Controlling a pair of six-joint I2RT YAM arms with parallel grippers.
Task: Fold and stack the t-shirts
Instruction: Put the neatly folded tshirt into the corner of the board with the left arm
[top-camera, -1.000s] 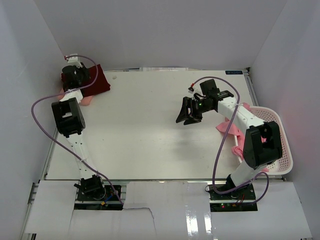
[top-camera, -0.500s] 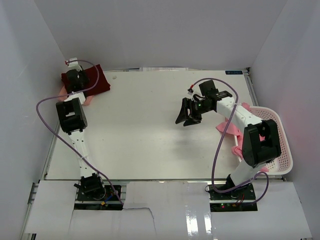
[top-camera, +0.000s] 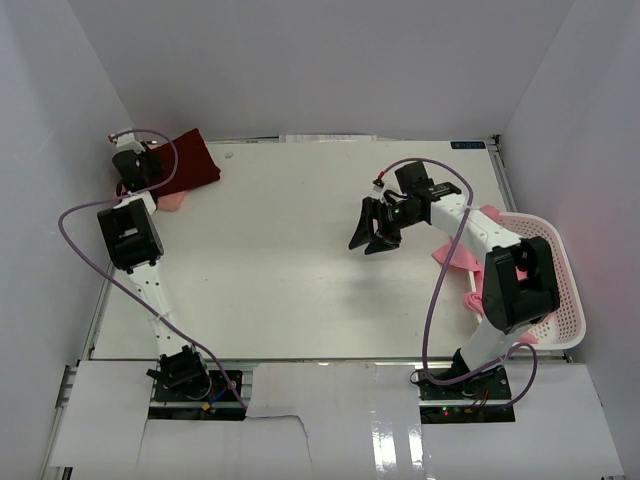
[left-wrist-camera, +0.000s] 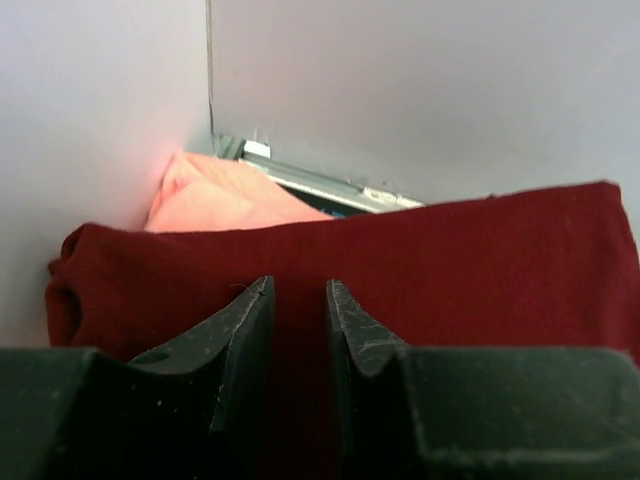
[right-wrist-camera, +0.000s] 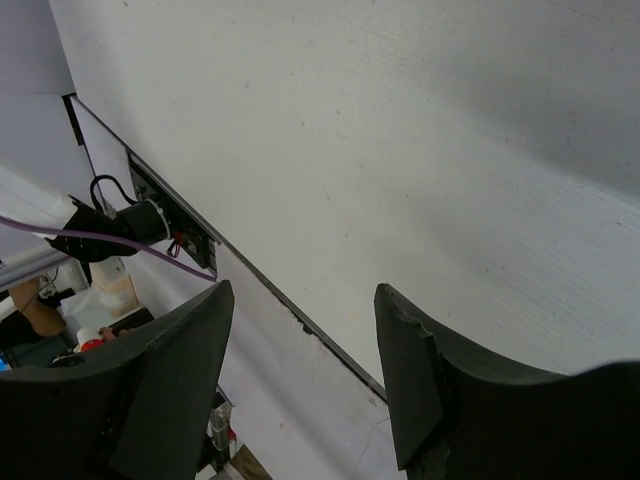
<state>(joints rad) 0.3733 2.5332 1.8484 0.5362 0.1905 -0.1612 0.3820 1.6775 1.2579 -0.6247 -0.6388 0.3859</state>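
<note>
A dark maroon t-shirt (top-camera: 192, 160) lies folded in the far left corner of the table, on top of a salmon t-shirt (top-camera: 172, 201) that peeks out beneath it. My left gripper (top-camera: 137, 168) sits at the maroon shirt's left edge, close to the side wall. In the left wrist view its jaws (left-wrist-camera: 298, 285) stand a narrow gap apart over the maroon cloth (left-wrist-camera: 480, 260), with the salmon shirt (left-wrist-camera: 215, 200) behind. My right gripper (top-camera: 366, 246) hangs open above the bare table right of centre, holding nothing (right-wrist-camera: 303, 290). Brighter pink t-shirts (top-camera: 452, 255) spill from the basket.
A white mesh basket (top-camera: 565, 300) stands at the right edge, partly behind my right arm. White walls enclose the table on the left, back and right. In the right wrist view the table's near edge and cables (right-wrist-camera: 120, 240) show past the fingers.
My left gripper has drawn back leftward from above the maroon shirt to its left edge by the wall. The right gripper has barely shifted.
</note>
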